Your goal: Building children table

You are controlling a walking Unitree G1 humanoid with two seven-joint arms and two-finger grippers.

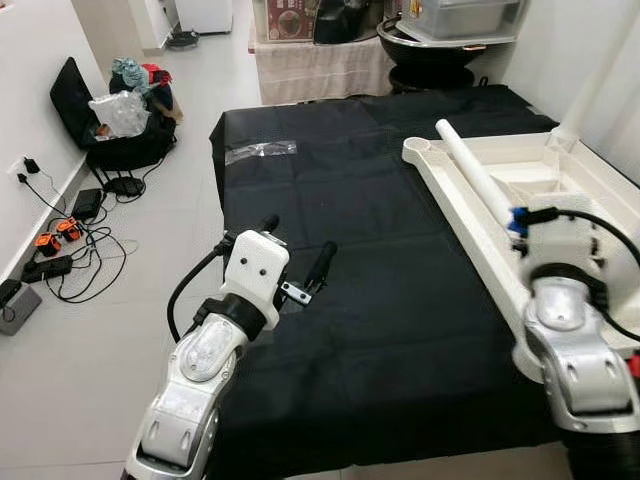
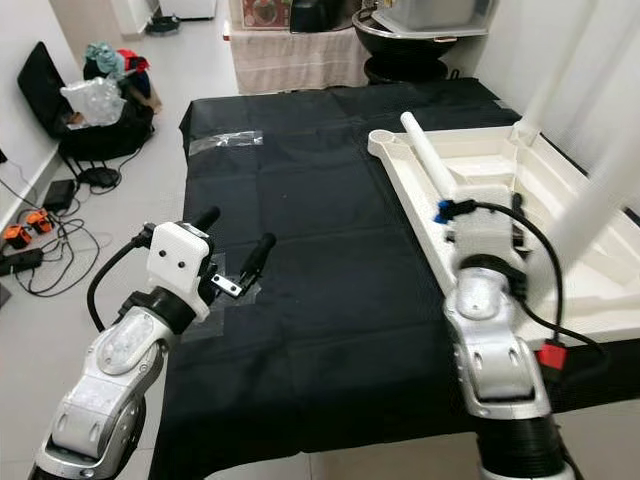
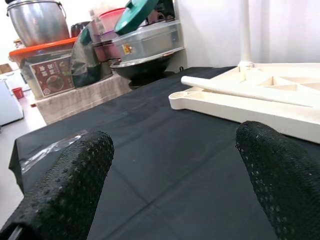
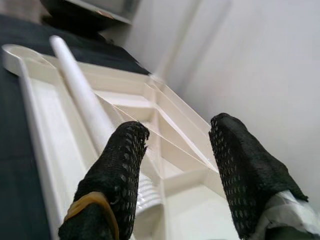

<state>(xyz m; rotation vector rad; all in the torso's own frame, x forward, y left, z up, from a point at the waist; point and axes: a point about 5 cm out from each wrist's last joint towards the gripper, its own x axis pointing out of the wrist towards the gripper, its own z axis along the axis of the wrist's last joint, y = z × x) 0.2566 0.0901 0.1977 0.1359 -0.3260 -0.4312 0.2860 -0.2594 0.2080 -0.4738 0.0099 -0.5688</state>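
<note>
A white plastic children's table top [image 1: 470, 215] lies upside down on the right side of a black cloth [image 1: 380, 300]. One loose white leg tube [image 1: 478, 180] rests along its ribbed underside. Another white leg [image 2: 545, 95] stands upright at its far corner. My right gripper [image 4: 175, 165] is open just above the underside, beside the loose leg, with nothing between its fingers [image 4: 116, 165]. My left gripper [image 1: 297, 243] is open and empty above the cloth's left part, well apart from the table top [image 3: 240, 102].
A clear plastic wrapper [image 1: 260, 151] lies on the far left of the cloth. On the floor to the left are a black bag [image 1: 115, 120], cables and a power strip [image 1: 48, 268]. Pots and containers [image 1: 440, 30] crowd the back.
</note>
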